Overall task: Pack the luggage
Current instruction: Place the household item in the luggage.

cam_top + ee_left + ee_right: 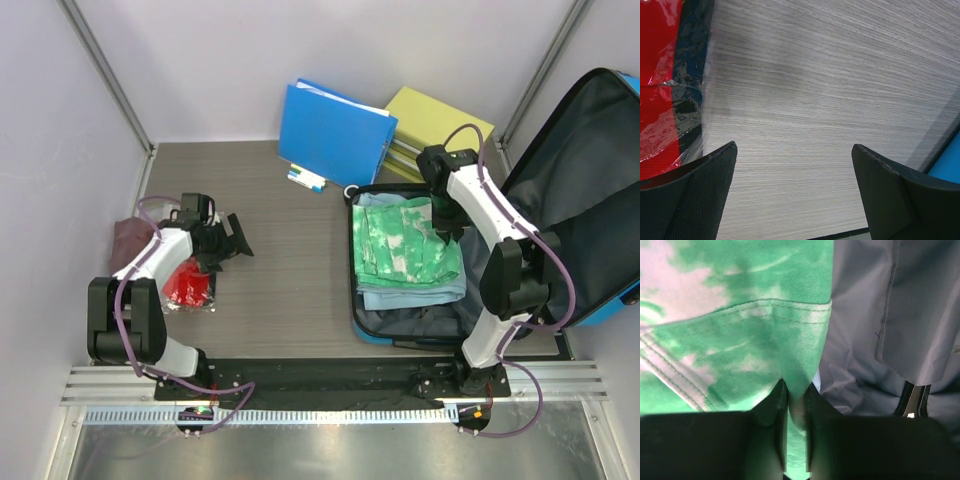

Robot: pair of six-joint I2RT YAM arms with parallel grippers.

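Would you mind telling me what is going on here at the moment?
Two arms are packing the suitcase, which lies open on the right of the table. The right gripper is shut on the edge of the green garment, which lies on folded light-blue clothes inside it. The left gripper hangs open above bare table, beside a red packet that is not yet packed.

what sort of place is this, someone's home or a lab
Likely a robot lab cell: white-and-black left arm and right arm bolted to an aluminium rail, plain pale walls around a grey wood-grain table, open bright-blue suitcase.
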